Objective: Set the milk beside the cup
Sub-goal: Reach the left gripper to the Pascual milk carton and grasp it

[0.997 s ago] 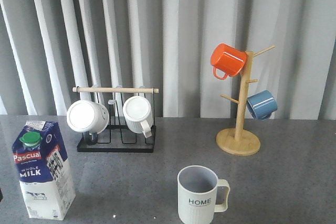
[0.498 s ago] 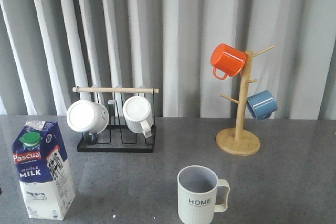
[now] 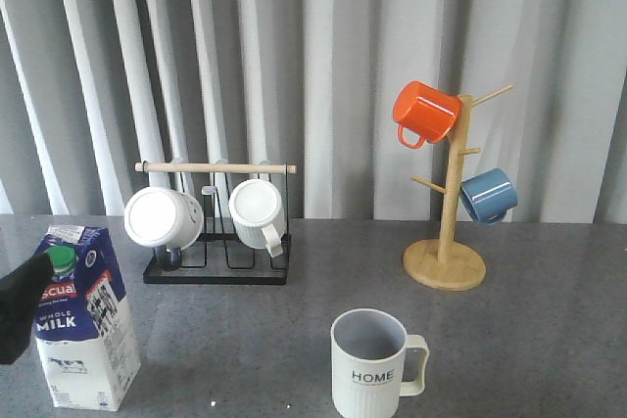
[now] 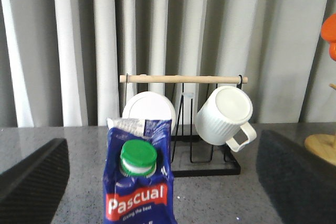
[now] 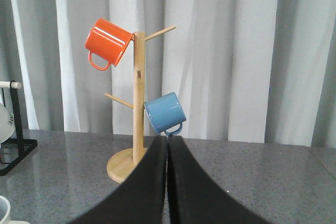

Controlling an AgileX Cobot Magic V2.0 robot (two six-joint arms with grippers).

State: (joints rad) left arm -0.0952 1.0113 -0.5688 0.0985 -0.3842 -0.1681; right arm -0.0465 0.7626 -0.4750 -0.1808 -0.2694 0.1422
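Milk [image 3: 83,315] stands upright at the desk's [image 3: 549,340] near-left, well apart from the cup [image 3: 370,364]. Left end effector [image 4: 157,182] spread wide, flanking the carton, apparently not touching. Right end effector [image 5: 167,182] pressed together, empty.

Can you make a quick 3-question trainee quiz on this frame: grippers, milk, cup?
1. True or false: the left gripper is shut on the milk.
2. Which mug hangs highest on the wooden tree? A) blue B) orange C) white
3. Fill in: the right gripper has its fingers ____.

Key
1. False. In the left wrist view its fingers stand wide apart on either side of the carton, not touching it.
2. B. The orange mug hangs above the blue mug.
3. Shut: the two fingers meet, with nothing between them. The cup stands apart from the milk, which has not been placed beside it.
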